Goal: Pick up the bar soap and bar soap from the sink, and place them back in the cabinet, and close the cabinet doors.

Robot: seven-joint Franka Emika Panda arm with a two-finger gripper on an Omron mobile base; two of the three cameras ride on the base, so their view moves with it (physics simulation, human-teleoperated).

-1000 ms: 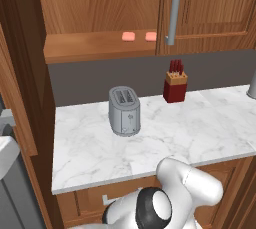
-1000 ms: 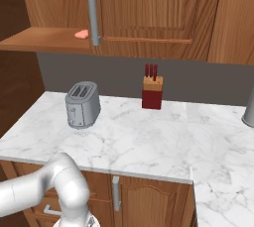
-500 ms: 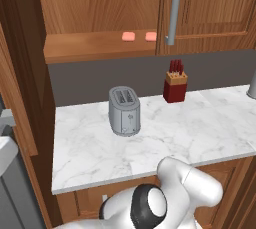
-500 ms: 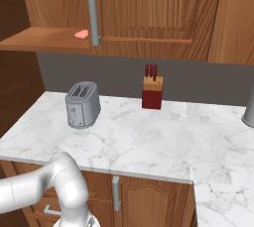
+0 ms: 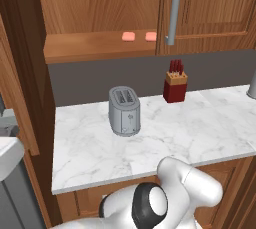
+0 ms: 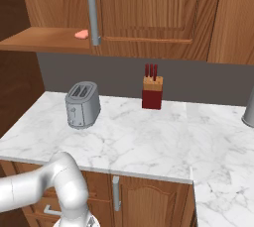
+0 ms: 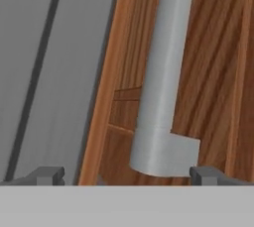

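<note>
The cabinet (image 5: 100,48) is standing open on its left half, so its shelf is reachable from the front; two soaps (image 5: 129,36) (image 5: 151,36) are lying near the shelf's right end, just beside the shut right door (image 5: 210,8) and its handle (image 5: 173,13). The open left door (image 5: 22,63) is walling off the left side. On the counter (image 5: 90,148), a toaster (image 5: 124,111) and a knife block (image 5: 175,87) are standing well apart, leaving bare marble between and in front. In the hand view, a grey bar handle (image 7: 161,82) on wood is sitting close ahead between the fingertips (image 7: 47,175).
</note>
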